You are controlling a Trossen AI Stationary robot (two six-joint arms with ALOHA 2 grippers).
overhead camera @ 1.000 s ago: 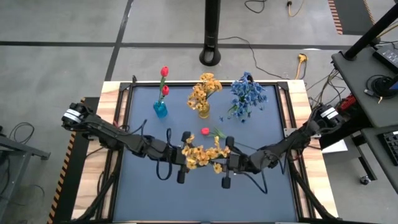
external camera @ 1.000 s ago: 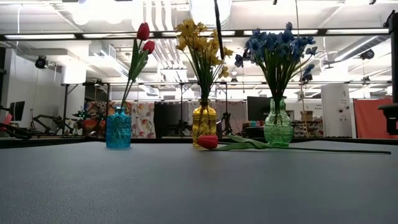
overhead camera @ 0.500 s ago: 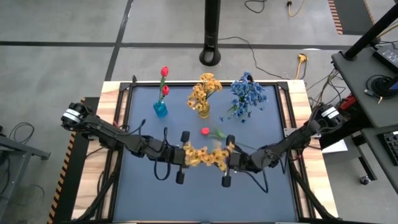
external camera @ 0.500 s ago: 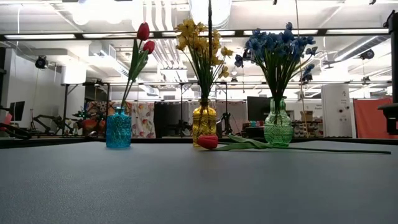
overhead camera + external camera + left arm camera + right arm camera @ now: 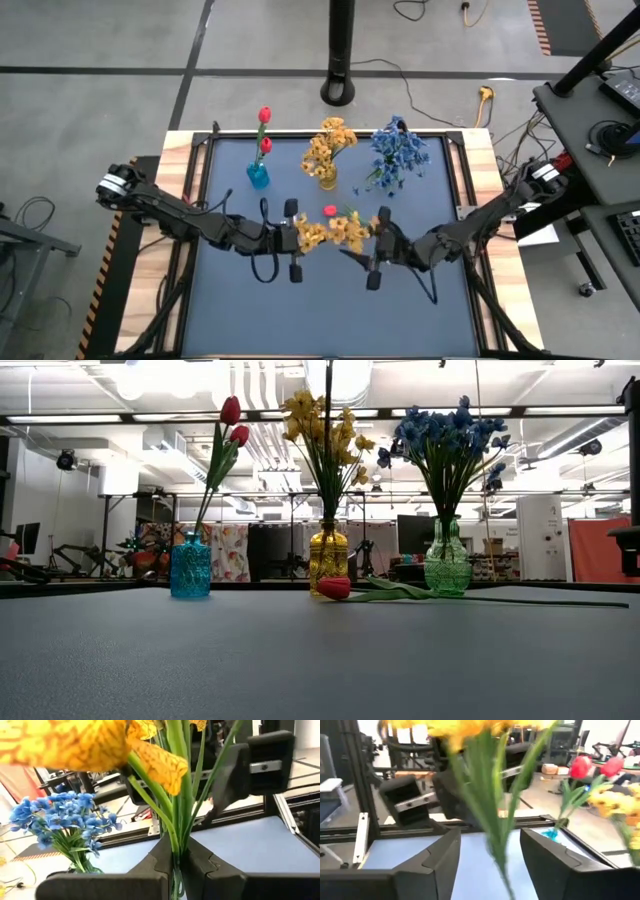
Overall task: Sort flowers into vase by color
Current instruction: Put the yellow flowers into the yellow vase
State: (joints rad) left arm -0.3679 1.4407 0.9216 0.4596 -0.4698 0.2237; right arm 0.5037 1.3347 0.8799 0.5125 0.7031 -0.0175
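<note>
A yellow flower sprig point(image 5: 332, 232) hangs above the mat's middle between my two grippers. My left gripper point(image 5: 303, 238) is shut on its green stems. My right gripper point(image 5: 364, 246) stands open, its fingers point(image 5: 445, 855) on either side of the same stems and apart from them. At the far side stand a blue vase point(image 5: 258, 177) with red tulips, a yellow vase point(image 5: 327, 180) with yellow flowers and a green vase point(image 5: 446, 568) with blue flowers. One red tulip point(image 5: 336, 588) lies flat on the mat before the yellow vase. My left gripper pinches the yellow sprig's bundled green stems point(image 5: 175, 851) between its two fingers, below the blossoms point(image 5: 75, 745). The fingers come level from the table's left and lie across the stems. The sprig is lifted clear of the mat, with its blossoms above the fingers.
The three vases line the mat's far half, and the lying tulip's long stem point(image 5: 520, 600) runs toward the table's right. Wooden table borders point(image 5: 175, 200) and black frame rails flank the blue mat. The near half of the mat point(image 5: 320, 320) holds nothing.
My left gripper has shut on the yellow sprig's stems, and my right gripper has opened and let them go. The right gripper has moved a little toward the table's far edge. The sprig has shifted slightly toward the far edge with the left gripper.
</note>
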